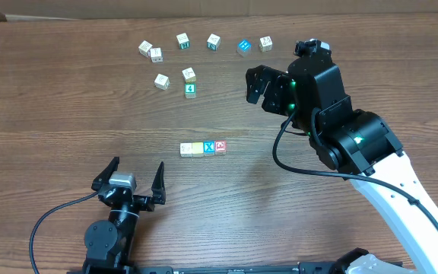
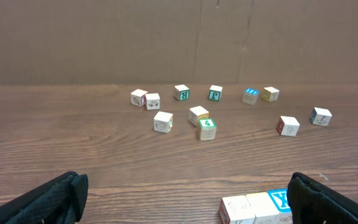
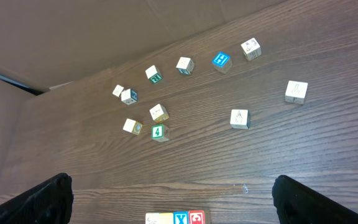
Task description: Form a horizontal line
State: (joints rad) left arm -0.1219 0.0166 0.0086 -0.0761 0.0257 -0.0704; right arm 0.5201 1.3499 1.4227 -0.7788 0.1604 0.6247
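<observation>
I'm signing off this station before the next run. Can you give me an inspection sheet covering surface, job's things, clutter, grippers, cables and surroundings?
Surface: wooden table, bare brown grain, no spills seen.
Job's things: white cube, pale yellow cube, blue X cube and red cube sit side by side in one row, with no gaps visible.
Clutter: eleven loose cubes lie scattered beyond the row, among them the green 4 cube. Two show only in the wrist views.
Grippers: left gripper open, empty. Right gripper open, empty.
Cables: black cable trails from the left arm. A second cable loops beside the right arm.
Surroundings: cardboard wall behind the table.
</observation>
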